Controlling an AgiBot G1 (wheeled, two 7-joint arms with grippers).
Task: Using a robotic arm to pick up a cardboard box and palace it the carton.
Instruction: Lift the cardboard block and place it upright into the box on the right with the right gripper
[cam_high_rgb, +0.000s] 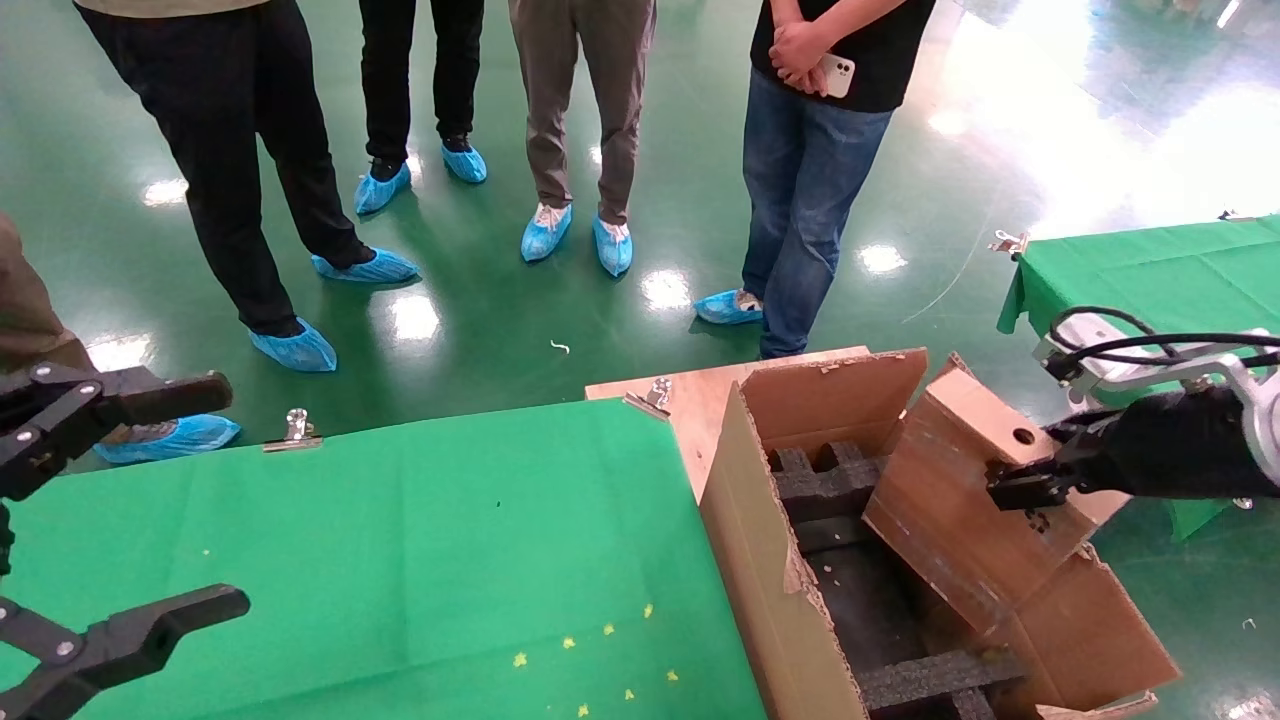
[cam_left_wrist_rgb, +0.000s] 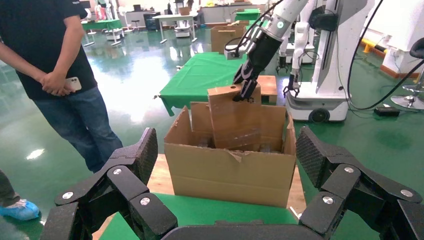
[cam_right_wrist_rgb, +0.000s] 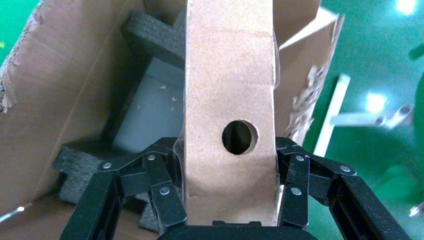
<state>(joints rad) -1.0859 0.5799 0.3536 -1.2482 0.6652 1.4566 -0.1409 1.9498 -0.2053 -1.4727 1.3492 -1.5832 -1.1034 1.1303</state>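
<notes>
My right gripper (cam_high_rgb: 1025, 487) is shut on the small flat cardboard box (cam_high_rgb: 955, 500) near its upper end by the round hole. The box hangs tilted, its lower end down inside the large brown carton (cam_high_rgb: 745, 560) with torn flaps and black foam inserts (cam_high_rgb: 830, 480). In the right wrist view the box (cam_right_wrist_rgb: 230, 100) sits between the fingers (cam_right_wrist_rgb: 165, 195), with foam below. The left wrist view shows the right gripper (cam_left_wrist_rgb: 245, 82) holding the box (cam_left_wrist_rgb: 235, 120) over the carton (cam_left_wrist_rgb: 230, 172). My left gripper (cam_high_rgb: 120, 510) is open and empty at the far left.
A green-clothed table (cam_high_rgb: 400, 560) lies left of the carton, with metal clips (cam_high_rgb: 295, 430) on its far edge. Several people in blue shoe covers (cam_high_rgb: 545, 230) stand beyond. Another green table (cam_high_rgb: 1150, 265) stands at the right.
</notes>
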